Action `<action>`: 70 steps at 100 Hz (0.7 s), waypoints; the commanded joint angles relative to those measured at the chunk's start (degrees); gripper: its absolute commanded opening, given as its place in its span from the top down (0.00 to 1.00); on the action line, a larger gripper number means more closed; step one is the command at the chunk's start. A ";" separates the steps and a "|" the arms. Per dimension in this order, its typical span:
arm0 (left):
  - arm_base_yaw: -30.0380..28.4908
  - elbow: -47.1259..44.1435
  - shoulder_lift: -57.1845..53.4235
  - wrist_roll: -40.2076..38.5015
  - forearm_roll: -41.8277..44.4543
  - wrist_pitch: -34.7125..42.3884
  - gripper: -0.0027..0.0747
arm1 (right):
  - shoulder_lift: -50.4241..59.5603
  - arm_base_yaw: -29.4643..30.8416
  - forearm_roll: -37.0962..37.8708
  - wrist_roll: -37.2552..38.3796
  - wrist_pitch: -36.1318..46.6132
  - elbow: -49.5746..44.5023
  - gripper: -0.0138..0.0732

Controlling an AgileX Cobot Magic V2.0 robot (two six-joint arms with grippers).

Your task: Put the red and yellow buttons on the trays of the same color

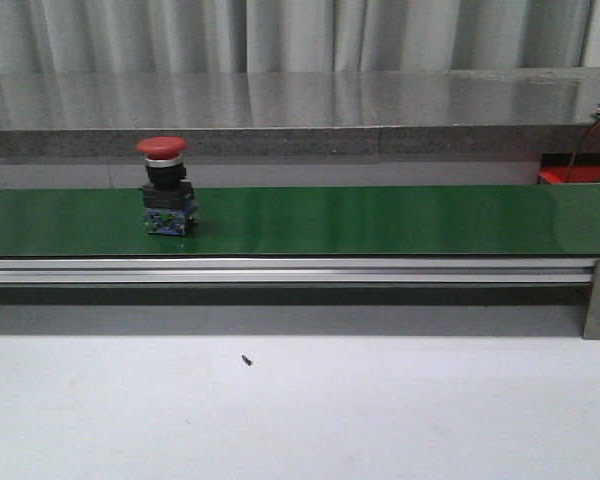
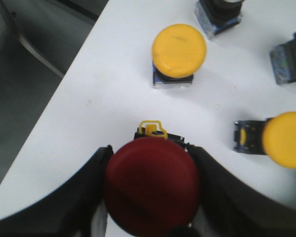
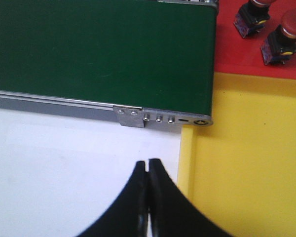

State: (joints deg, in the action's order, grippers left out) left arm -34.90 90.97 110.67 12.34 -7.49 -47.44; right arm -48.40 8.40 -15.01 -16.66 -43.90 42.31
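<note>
In the left wrist view my left gripper [image 2: 151, 150] is shut on a red button [image 2: 152, 185], its dark fingers pressed against both sides of the domed cap over the white table [image 2: 103, 98]. Two yellow buttons [image 2: 179, 52] [image 2: 286, 139] lie on that table further off. Another red button [image 1: 162, 185] stands upright on the green belt [image 1: 380, 220] at its left part. My right gripper [image 3: 148, 163] is shut on nothing, above the white table beside the yellow tray [image 3: 251, 168]. The red tray [image 3: 237, 54] holds two red buttons [image 3: 254, 15] [image 3: 283, 34].
More dark switch bodies [image 2: 219, 12] [image 2: 291, 61] lie on the white table past the yellow buttons. An aluminium rail [image 1: 280, 270] runs along the belt's front. A grey ledge [image 1: 280, 110] stands behind the belt. The table's edge [image 2: 49, 103] is near the left gripper.
</note>
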 commanded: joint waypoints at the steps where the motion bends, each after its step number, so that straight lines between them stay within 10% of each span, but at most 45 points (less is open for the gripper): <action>1: 2.31 1.81 -5.73 1.35 -3.06 -1.14 0.88 | 0.48 0.00 -0.77 -0.41 2.64 1.50 0.92; 70: 20.85 1.70 -8.11 2.23 -4.51 -8.84 0.87 | 0.48 0.00 -0.77 -0.41 2.64 1.50 0.92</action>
State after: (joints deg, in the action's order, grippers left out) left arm -14.81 90.97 105.59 14.78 -10.23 -57.95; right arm -48.40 8.40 -15.01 -16.66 -43.90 42.31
